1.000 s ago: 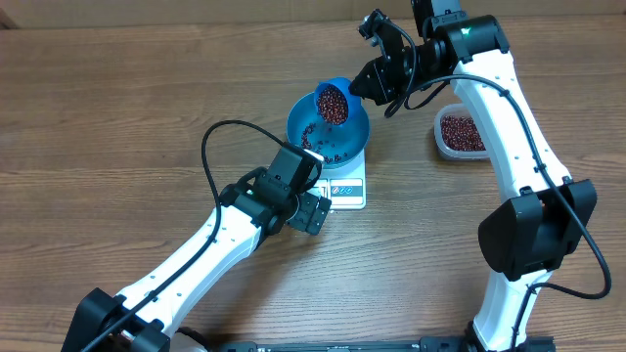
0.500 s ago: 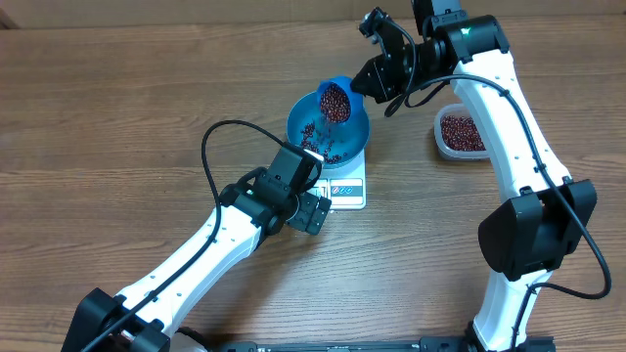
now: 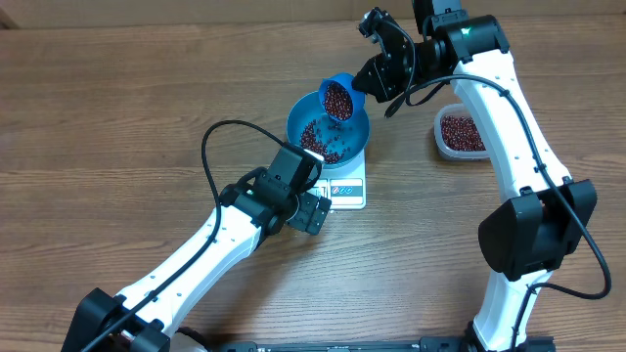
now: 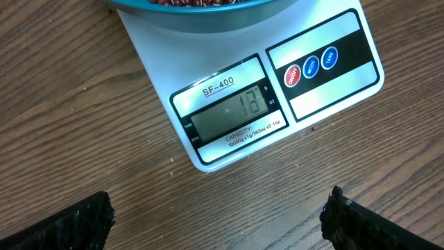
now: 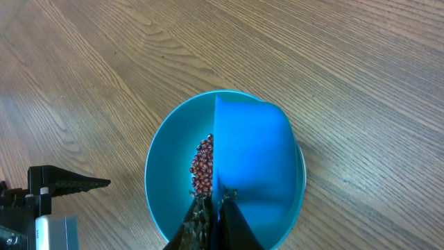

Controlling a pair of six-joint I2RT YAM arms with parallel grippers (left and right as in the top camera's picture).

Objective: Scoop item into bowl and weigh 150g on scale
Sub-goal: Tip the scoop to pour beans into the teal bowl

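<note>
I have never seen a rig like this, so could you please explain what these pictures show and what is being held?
Two robot arms work at a wooden table. One picture looks down from above; the other two come from cameras on the wrists. The right arm's fingers are shut on a blue scoop of red-brown beans, held over a blue bowl that stands on a white scale. The left arm's fingers are open and empty, near the scale's display. A clear tub of more beans sits beside the right arm.
</note>
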